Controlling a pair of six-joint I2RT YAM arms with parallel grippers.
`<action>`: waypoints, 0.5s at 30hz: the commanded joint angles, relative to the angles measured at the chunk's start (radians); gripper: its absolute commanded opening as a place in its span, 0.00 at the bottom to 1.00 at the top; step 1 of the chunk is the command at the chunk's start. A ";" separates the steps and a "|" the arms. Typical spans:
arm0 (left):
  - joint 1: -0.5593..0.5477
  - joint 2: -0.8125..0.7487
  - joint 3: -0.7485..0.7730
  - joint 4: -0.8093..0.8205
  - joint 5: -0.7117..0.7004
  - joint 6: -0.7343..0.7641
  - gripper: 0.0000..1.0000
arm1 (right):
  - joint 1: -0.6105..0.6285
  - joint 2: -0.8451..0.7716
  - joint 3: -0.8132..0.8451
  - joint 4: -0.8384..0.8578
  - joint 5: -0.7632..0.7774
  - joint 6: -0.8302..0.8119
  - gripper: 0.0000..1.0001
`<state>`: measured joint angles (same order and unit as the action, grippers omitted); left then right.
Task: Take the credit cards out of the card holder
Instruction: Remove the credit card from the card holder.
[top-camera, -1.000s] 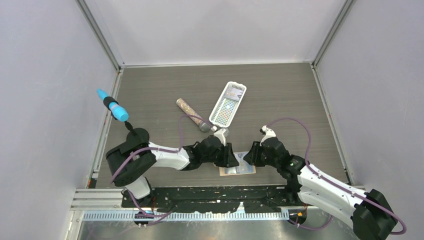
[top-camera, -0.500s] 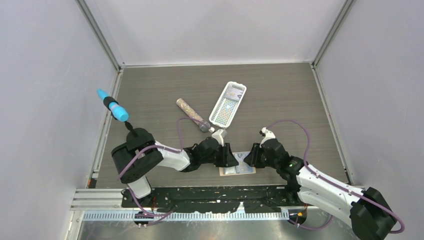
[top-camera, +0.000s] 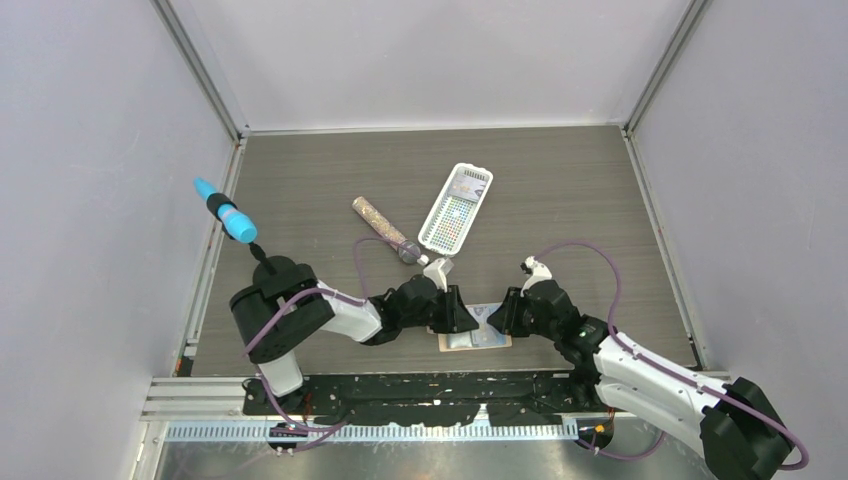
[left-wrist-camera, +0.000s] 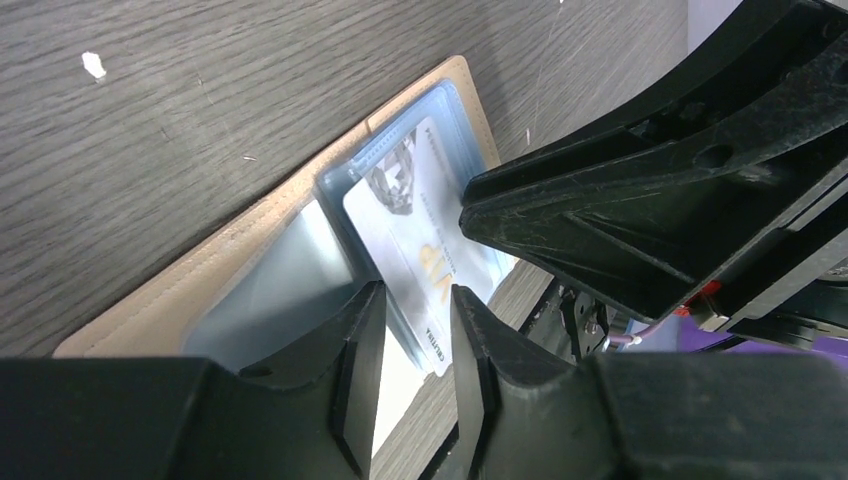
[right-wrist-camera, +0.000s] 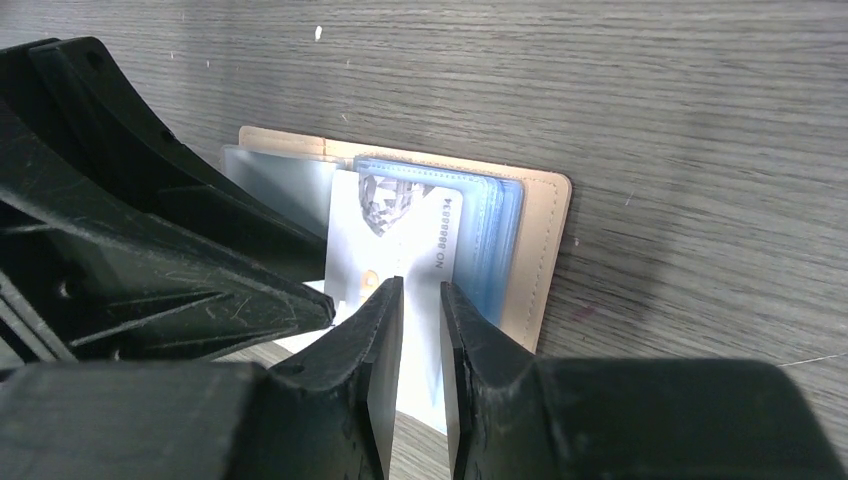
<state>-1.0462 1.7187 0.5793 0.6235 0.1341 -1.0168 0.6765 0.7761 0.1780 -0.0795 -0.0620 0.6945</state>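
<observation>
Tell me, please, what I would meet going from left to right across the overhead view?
First the blue flashlight-like device → glittery tube → white basket. The card holder overlaps the basket's span, so I leave it out.

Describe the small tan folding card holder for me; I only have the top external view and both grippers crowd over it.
Observer: The right wrist view shows the tan folding card holder lying open and flat on the table, bluish clear pockets facing up.
Operator: Report any card sticking out.
Observer: A white card with a printed number sits partway out of the pockets.
Operator: Give me the jaw states.
Observer: Both the left gripper and the right gripper show only a narrow gap over that card; I cannot tell whether either pinches it.
</observation>
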 joint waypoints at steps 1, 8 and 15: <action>0.017 0.020 -0.031 0.133 0.018 -0.044 0.28 | -0.003 -0.009 -0.017 -0.008 0.003 0.009 0.27; 0.033 0.020 -0.072 0.196 0.023 -0.080 0.00 | -0.003 -0.009 -0.020 -0.008 0.013 0.008 0.27; 0.041 0.002 -0.084 0.149 0.016 -0.079 0.00 | -0.003 0.002 -0.019 -0.006 0.019 0.008 0.27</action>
<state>-1.0126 1.7439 0.5064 0.7662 0.1585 -1.1015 0.6765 0.7704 0.1699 -0.0719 -0.0620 0.7067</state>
